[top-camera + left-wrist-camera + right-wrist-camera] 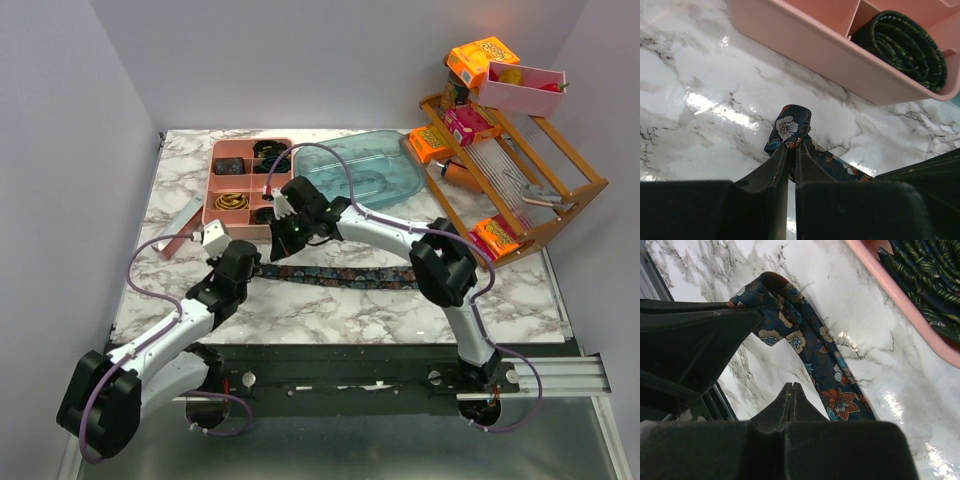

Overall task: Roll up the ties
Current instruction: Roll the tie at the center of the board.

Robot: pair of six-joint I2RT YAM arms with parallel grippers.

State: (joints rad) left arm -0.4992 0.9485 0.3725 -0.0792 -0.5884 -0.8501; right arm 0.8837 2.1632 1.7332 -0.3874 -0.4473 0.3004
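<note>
L pincer [791,149] is clenched on the folded end of the long narrow navy-black floral-print necktie [790,127]; fabric loops up over its tips, just off the white-grey marble tabletop [700,100]. R pincer [791,392] is clenched too, but w/ nothing between its tips; necktie runs just beside it, flat on the marble. Seen from above, the rest of the necktie [350,275] lies stretched out to the R across the near-middle of the table, in front of the pink plastic divided tray [211,190].

Risks, as I judge them:
- Roll looks barely started, so the pinched fold is small; if L pincer turns w/o the R one guiding the loose length, the fold may slip out or the roll wind slack and skewed.
- R pincer, shut as it is, can press but not grab; it'd need to open first.
- Both wrists crowd the same spot; they may bump.
- Tray wall sits near, just beyond the fold; a wide turn could knock it and disturb the rolled dark-green tie [905,45] lying in a compartment.

Room: bare marble to the L and toward the near edge; clear blue plastic tray [390,155] and wooden rack of snack packets [575,165] stand well apart at back R; necktie's tail has a free run to slide in.
</note>
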